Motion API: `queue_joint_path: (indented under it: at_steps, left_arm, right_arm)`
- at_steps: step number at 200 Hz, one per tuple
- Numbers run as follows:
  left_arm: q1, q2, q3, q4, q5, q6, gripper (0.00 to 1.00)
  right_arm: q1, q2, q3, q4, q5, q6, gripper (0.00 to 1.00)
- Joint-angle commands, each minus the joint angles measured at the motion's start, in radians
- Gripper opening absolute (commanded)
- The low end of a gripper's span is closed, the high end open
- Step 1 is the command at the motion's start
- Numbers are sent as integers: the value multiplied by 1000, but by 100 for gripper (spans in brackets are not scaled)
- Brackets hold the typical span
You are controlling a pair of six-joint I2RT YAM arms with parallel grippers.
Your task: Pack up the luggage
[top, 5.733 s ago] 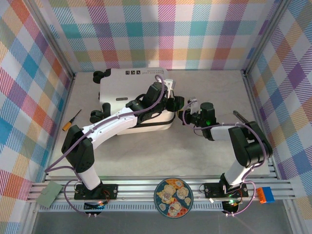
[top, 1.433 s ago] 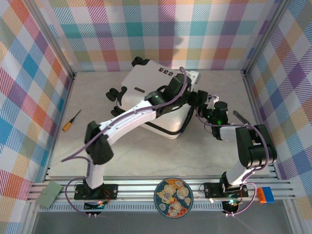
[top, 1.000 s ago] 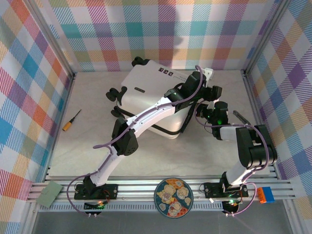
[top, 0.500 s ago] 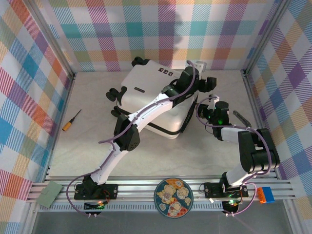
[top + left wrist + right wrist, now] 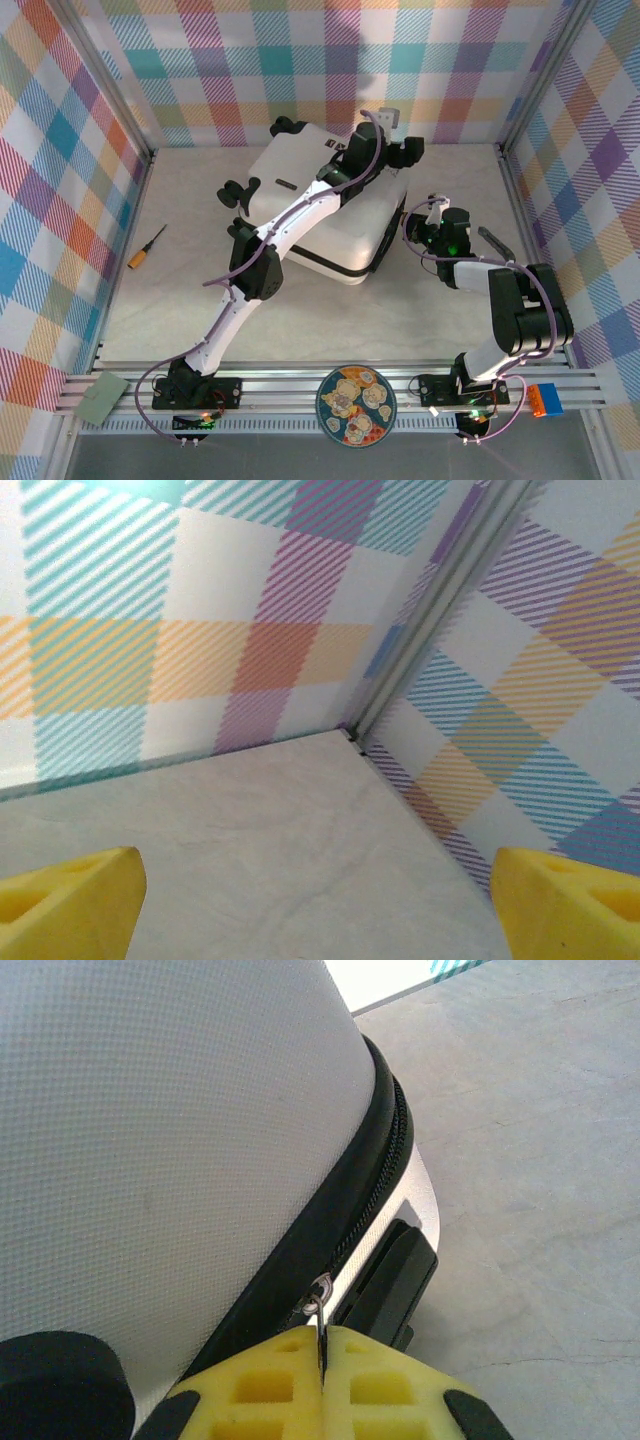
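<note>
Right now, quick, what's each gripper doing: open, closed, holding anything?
Left gripper: jaws open, holding nothing.
Right gripper: jaws closed on the zipper pull of the luggage.

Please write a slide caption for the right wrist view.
Right gripper pinches the zipper pull on the white luggage.

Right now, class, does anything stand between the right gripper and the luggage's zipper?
Nothing visible does. The right gripper is closed on the zipper pull at the black zipper band of the white luggage, with no object between them.
</note>
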Motion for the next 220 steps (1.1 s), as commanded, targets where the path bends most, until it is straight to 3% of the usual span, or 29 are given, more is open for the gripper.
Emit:
queue_joint_path:
  at_steps: [1,83,147,220]
  left_arm:
    - [4,49,10,-102,-66,72,89]
    - [-22,-27,4,-438,-300,311,83]
    - [-25,-60,36,-655,-263,386,84]
    - [-57,-81,-10,-753,-203,445,78]
  right_arm:
    - [9,-39,-4,37,-76,-10,0]
    - [8,-68,-12,27,-76,-13,0]
    - [-7,-71,7,-8,-70,-18,0]
    - [-135,67,234,-184,-51,-15,0]
